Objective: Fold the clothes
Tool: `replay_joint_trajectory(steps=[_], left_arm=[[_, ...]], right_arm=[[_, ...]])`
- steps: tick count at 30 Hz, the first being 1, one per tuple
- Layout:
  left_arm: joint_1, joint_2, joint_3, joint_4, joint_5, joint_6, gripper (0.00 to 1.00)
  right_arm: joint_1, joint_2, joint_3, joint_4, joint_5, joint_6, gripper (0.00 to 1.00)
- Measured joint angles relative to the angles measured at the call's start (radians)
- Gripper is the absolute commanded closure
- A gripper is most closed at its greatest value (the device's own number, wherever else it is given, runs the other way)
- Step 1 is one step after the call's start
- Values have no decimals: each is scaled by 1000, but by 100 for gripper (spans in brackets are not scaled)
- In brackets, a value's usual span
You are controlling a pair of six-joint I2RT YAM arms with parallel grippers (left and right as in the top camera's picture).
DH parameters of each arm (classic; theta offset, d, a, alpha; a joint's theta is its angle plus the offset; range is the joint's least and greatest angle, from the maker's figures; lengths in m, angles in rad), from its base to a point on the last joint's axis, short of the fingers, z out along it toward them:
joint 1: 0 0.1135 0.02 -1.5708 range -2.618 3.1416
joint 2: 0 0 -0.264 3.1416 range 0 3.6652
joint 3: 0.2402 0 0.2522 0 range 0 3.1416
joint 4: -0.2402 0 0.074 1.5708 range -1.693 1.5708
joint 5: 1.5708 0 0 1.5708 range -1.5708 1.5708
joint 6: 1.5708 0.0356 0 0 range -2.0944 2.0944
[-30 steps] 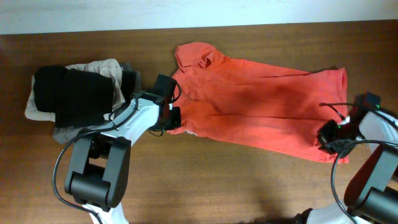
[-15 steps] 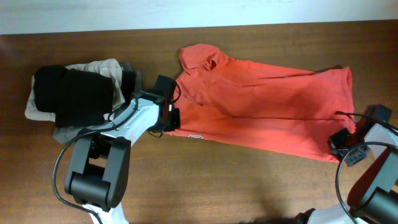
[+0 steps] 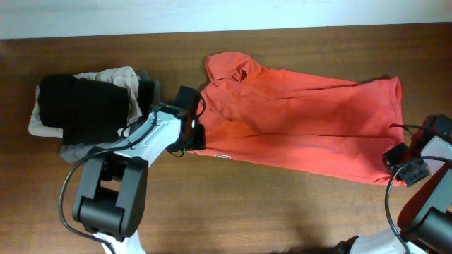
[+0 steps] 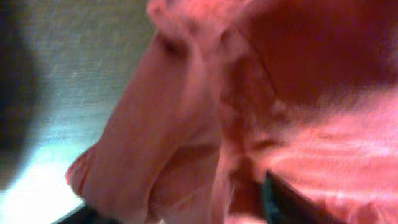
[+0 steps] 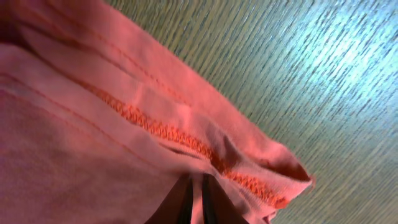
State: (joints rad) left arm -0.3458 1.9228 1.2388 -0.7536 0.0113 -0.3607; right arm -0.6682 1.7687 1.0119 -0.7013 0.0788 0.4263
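Note:
The clothes, a red-orange T-shirt (image 3: 296, 134), lie spread across the middle of the brown table, collar end to the left and hem to the right. My left gripper (image 3: 196, 135) sits at the shirt's lower left edge. In the left wrist view its dark fingertips (image 4: 280, 200) stand apart, with a bunched fold of the shirt (image 4: 180, 124) lying loose between them. My right gripper (image 3: 404, 168) is at the shirt's lower right corner. There, in the right wrist view, the right gripper (image 5: 198, 198) is shut on the stitched hem (image 5: 155, 127).
A pile of folded black, beige and grey garments (image 3: 85, 106) lies at the far left, close to my left arm. Bare wooden table (image 3: 268, 212) runs along the front. A pale wall strip (image 3: 212, 14) borders the table's back edge.
My right gripper has drawn the hem to the right, and the shirt now lies longer and flatter. My left gripper's jaws have spread apart on the left edge.

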Motion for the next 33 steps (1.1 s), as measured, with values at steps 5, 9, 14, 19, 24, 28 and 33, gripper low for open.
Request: replay_joint_trajectory(steps=[5,9,14,19,24,28,33], left_arm=[[0,-79,73,-70,-10,0,13],[0,-200,179,-71,-16,14,13],[0,-322,262,-17,-23,77,7],[0,-327,270,87,-9,150,7],[2,-289,271,242,24,248,7],[24,-202,298,273,79,289,7],[68,12,431,216,177,318,8]], right_arm=[[0,0,0,0,8,-5,88],[0,0,3,6,36,-8,88],[0,6,84,-18,43,-40,88],[0,11,285,-177,-83,-109,86],[2,11,509,-328,-268,-174,79],[21,11,599,-377,-373,-227,68],[88,11,607,-385,-428,-264,57]])
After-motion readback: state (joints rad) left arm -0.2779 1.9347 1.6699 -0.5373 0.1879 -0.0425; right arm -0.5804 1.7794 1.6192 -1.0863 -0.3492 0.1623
